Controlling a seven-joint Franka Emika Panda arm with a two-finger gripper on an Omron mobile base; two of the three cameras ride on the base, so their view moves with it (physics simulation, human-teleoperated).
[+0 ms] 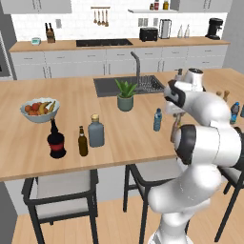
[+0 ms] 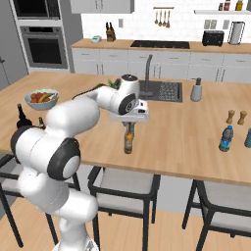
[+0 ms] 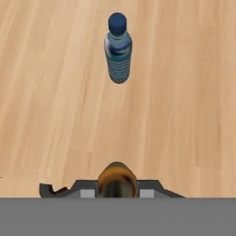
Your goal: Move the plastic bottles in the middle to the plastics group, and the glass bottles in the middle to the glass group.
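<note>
Wooden island counter [image 2: 186, 142]: the work surface. At its left end stand the glass group, a black round-bodied bottle with a red label [image 1: 56, 141] and a slim dark brown bottle [image 1: 83, 142], with the squat grey-blue bottle [image 1: 96, 131] just beside them, apparently already delivered.

Gripper [image 2: 129, 128]: jaws closed on the neck of the small amber bottle [image 2: 128, 140], which hangs upright below the hand with its base at or just above the counter; cannot tell which. In the hand view the bottle's top sits between the fingertips.

Handling judgement: glass, so rigid, smooth, breakable; fairly heavy for its size. A neck grip under the lip looks sensible; keep it vertical and set it down gently.

Light-blue plastic bottle [image 3: 118, 51]: upright, ahead of the gripper, well apart from it. Likely light, slightly squashy; take it at the body or cap.
</note>
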